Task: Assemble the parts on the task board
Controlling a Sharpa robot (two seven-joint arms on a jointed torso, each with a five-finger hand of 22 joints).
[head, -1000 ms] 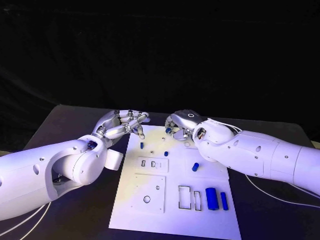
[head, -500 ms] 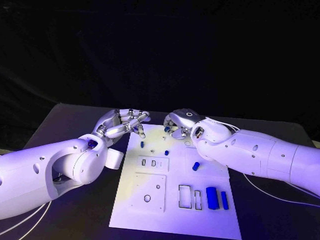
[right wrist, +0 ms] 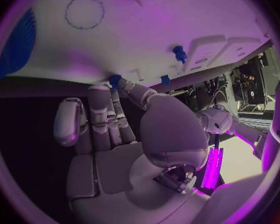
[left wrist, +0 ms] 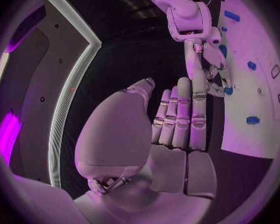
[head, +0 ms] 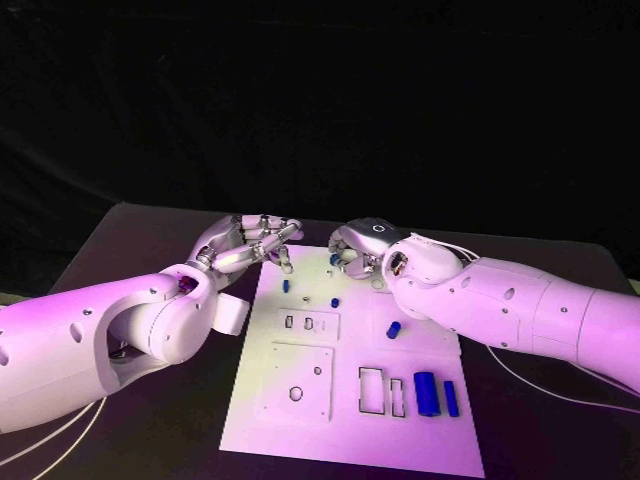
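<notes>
Right robot hand (head: pixel 361 252) opens at a small blue peg (head: pixel 336 260) over the white board (head: pixel 352 420), upper centre; left robot hand (head: pixel 251 246) open. Next, seat the peg.

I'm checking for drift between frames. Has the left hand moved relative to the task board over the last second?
No clear move. The left hand hovers at the task board's far left corner as before; the whole picture has shifted slightly, so the camera moved.
</notes>
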